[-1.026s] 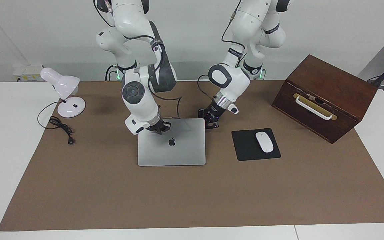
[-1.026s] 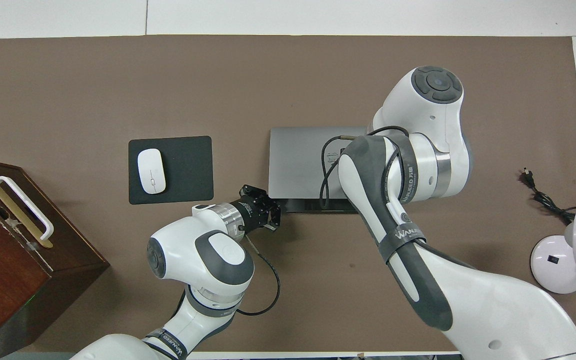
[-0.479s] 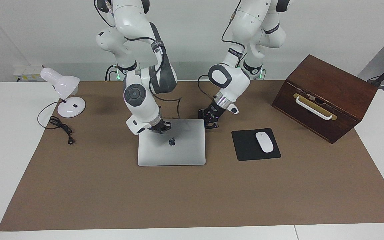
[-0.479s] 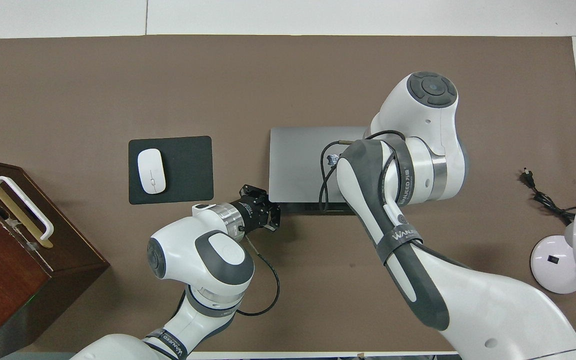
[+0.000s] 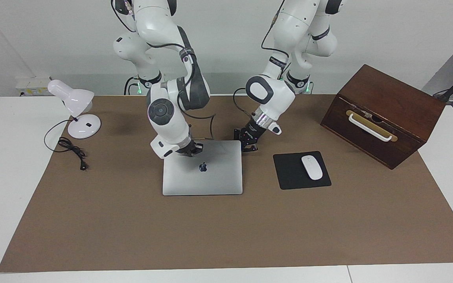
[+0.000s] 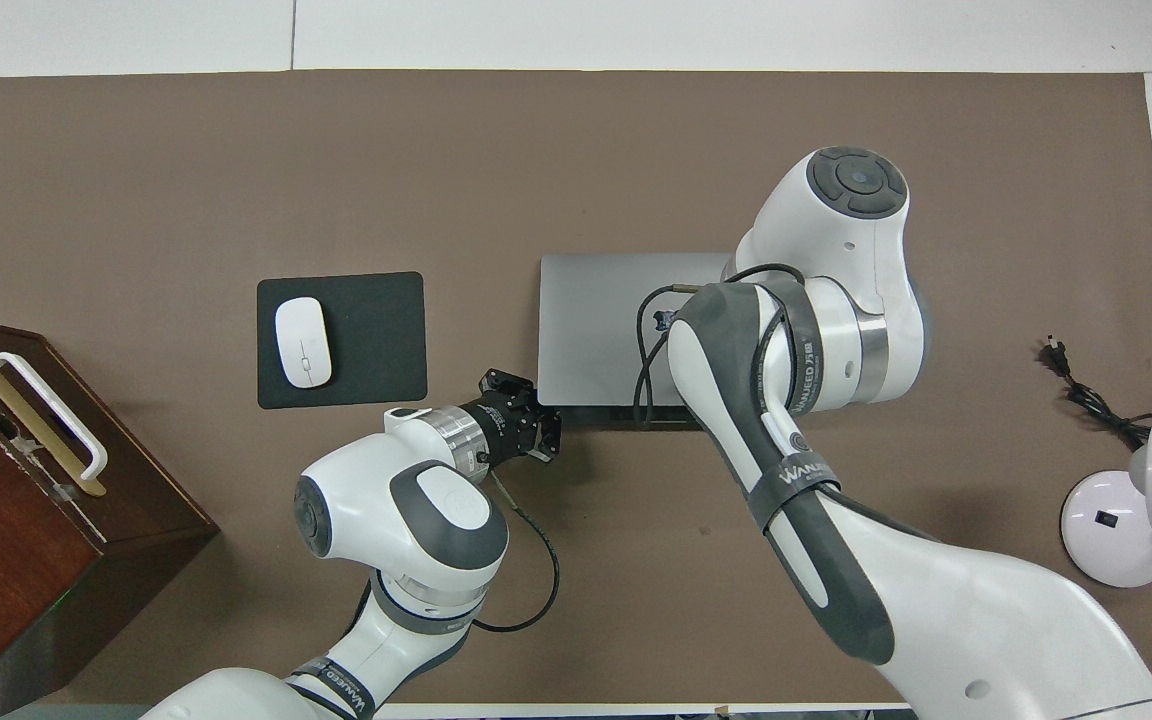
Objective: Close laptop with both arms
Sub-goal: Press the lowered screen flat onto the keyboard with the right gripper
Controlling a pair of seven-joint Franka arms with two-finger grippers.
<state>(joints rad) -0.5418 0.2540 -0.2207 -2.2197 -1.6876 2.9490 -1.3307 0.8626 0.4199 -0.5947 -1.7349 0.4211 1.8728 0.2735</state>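
The silver-grey laptop (image 5: pixel 210 177) (image 6: pixel 596 320) lies in the middle of the brown mat, lid almost down and apple logo up. Its free edge is toward the robots, with a thin dark gap showing under it in the overhead view. My right gripper (image 5: pixel 190 151) is shut, its tips pressing on the lid near that free edge; the right arm hides it in the overhead view. My left gripper (image 5: pixel 249 148) (image 6: pixel 547 437) is shut and low, beside the lid's corner at the left arm's end. I cannot tell whether it touches the laptop.
A black mouse pad (image 5: pixel 289 175) with a white mouse (image 5: pixel 312 167) lies beside the laptop toward the left arm's end. A wooden box (image 5: pixel 383 114) with a white handle stands past it. A white desk lamp (image 5: pixel 78 108) and its cable (image 5: pixel 71 147) sit at the right arm's end.
The right arm has shifted slightly and pressed the lid a little lower; the dark gap under the free edge has narrowed. The left arm has not moved.
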